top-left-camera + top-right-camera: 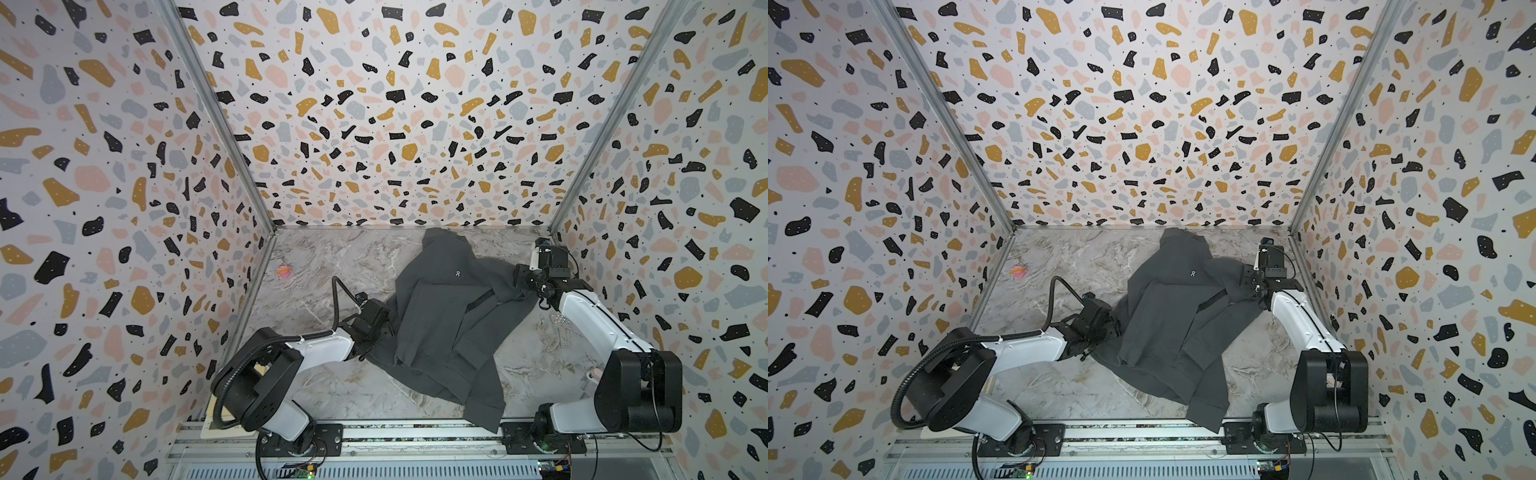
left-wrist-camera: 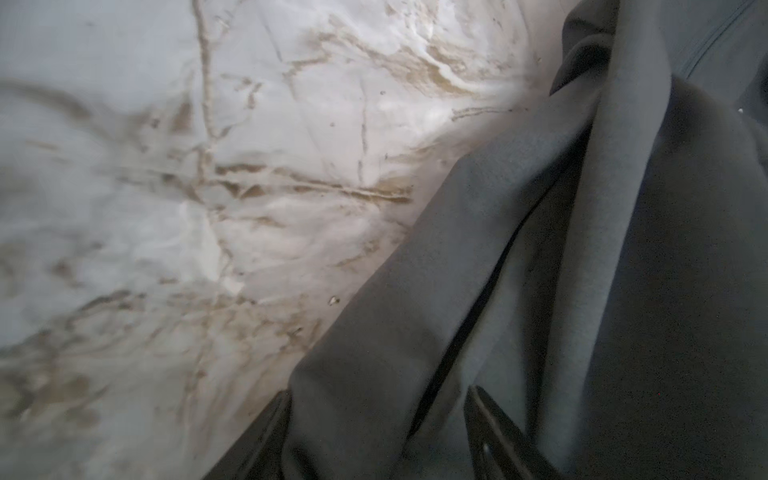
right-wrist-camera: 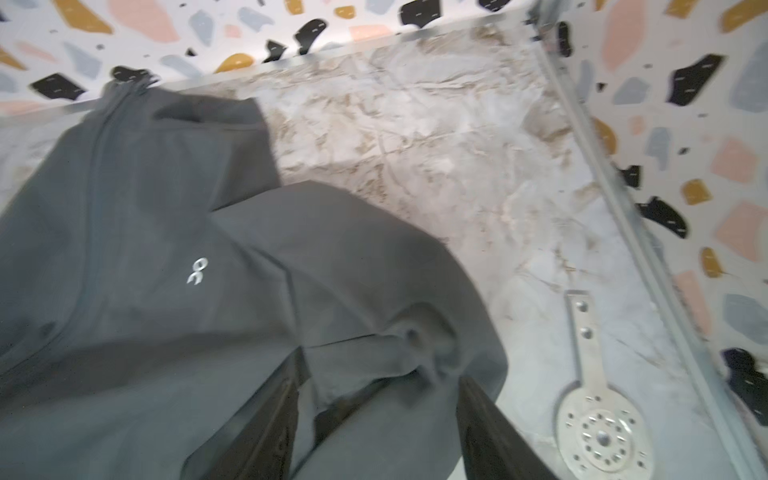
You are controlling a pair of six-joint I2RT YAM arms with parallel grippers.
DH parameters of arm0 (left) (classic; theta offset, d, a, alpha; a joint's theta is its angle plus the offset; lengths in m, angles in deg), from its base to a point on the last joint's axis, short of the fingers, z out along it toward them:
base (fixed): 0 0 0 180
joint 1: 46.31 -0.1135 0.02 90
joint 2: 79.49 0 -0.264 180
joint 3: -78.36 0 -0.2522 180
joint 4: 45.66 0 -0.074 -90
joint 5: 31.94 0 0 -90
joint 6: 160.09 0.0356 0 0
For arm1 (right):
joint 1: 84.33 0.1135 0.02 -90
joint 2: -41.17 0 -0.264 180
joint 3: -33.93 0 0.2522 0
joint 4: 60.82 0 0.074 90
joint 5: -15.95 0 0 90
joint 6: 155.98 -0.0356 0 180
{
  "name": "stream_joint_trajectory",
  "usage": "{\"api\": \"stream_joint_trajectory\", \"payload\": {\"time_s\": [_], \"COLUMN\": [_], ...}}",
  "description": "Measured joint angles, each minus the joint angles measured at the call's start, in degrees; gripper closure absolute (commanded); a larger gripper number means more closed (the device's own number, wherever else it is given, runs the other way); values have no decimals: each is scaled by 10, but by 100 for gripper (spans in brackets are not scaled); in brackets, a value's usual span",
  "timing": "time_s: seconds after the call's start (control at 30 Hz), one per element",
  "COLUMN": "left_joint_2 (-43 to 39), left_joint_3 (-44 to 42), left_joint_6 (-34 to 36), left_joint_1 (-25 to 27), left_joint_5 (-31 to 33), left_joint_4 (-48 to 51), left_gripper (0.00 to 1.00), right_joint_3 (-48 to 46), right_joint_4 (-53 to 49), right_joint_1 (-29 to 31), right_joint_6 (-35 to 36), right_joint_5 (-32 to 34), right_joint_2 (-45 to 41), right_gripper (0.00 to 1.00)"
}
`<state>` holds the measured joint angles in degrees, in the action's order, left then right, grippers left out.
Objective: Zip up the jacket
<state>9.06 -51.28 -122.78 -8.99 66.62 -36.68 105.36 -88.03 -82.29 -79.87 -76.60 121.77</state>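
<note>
The jacket (image 1: 440,316) sprawls across the middle of the table (image 1: 332,257), collar (image 1: 436,237) at the far end, one sleeve (image 1: 486,399) over the near edge. The zip (image 3: 104,174) looks closed by the collar; lower down I can't tell. The left gripper (image 2: 379,395) straddles an edge fold, but whether it is clamped I can't tell. The right gripper (image 3: 378,378) gapes over loose cloth. I'd say they're laying it flat. Next: find the pull.

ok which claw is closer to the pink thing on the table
Left. The left claw is at the jacket edge facing the pink thing; the right claw is across the whole jacket from it.
</note>
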Motion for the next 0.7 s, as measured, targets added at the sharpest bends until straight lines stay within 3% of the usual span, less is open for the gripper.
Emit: {"api": "stream_joint_trajectory", "payload": {"time_s": [0.13, 0.3, 0.37, 0.5, 0.63, 0.7], "left_joint_2": [20, 21, 14, -11, -54, -82], "left_joint_3": [0, -4, -9, -19, -36, -45], "left_joint_6": [-7, -5, -3, 11, 24, 30], "left_joint_1": [-1, -9, -14, -39, -83, -109], "left_joint_5": [-23, -40, -47, -57, -66, -66], "left_joint_4": [-46, -76, -84, -89, -90, -85], "left_gripper": [66, 88, 100, 100, 100, 100], "right_joint_3": [-35, -120, -141, -169, -187, -191], "right_joint_4": [27, 55, 63, 68, 68, 69], "right_joint_1": [47, 100, 103, 103, 103, 103], "right_joint_6": [-43, -85, -90, -89, -85, -83], "right_joint_5": [-78, -118, -119, -114, -105, -97], "right_joint_2": [-13, -25, -6, 40, 41, 35], "right_gripper": [32, 32, 39, 55, 81, 100]}}
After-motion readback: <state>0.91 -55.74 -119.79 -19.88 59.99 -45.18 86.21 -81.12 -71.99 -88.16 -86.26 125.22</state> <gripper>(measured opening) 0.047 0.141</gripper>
